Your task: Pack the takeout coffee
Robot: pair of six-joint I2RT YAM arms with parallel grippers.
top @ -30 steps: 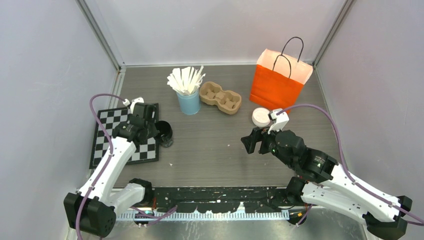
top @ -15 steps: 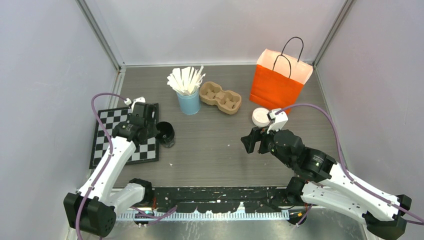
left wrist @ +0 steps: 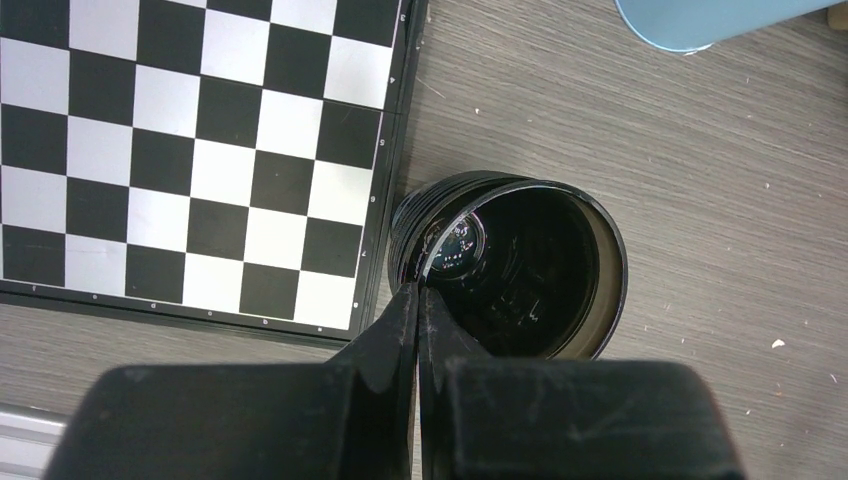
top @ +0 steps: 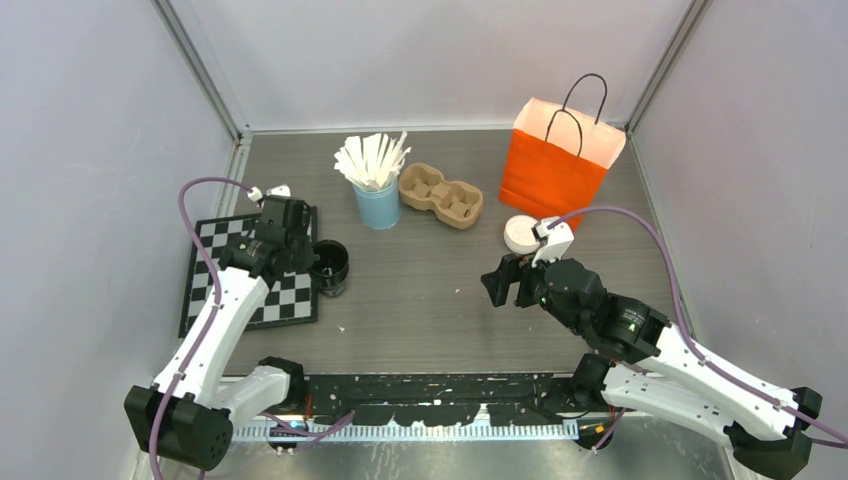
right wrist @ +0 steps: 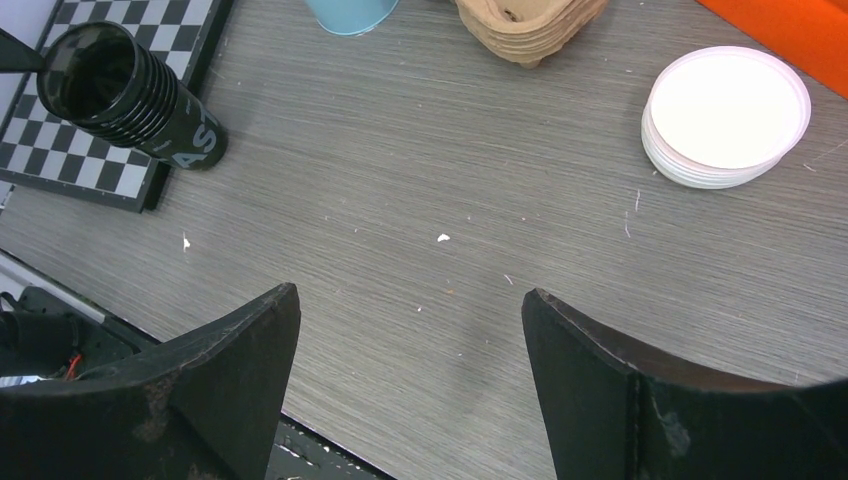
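The takeout coffee cups are a stack of nested black paper cups with no lid, standing at the right edge of the chessboard. From above its open mouth (left wrist: pixel 530 270) shows dark inside. My left gripper (left wrist: pixel 418 290) is shut, its fingertips pinched together on the top cup's near-left rim. The right wrist view shows the same stack (right wrist: pixel 130 90) at the far left, with white letters near its base. A stack of white lids (top: pixel 521 234) lies in front of the orange bag (top: pixel 555 165). My right gripper (right wrist: pixel 410 290) hangs open over bare table, well short of the lids (right wrist: pixel 725 115).
A black-and-white chessboard (top: pixel 215 270) lies at the left. A light-blue cup of white sticks (top: pixel 378 205) and a brown pulp cup carrier (top: pixel 440 195) stand at the back middle. Grey walls close in the left, back and right sides.
My left gripper has closed fully on the top cup's rim, and the stack has shifted slightly. The right gripper has stayed in place, still open.
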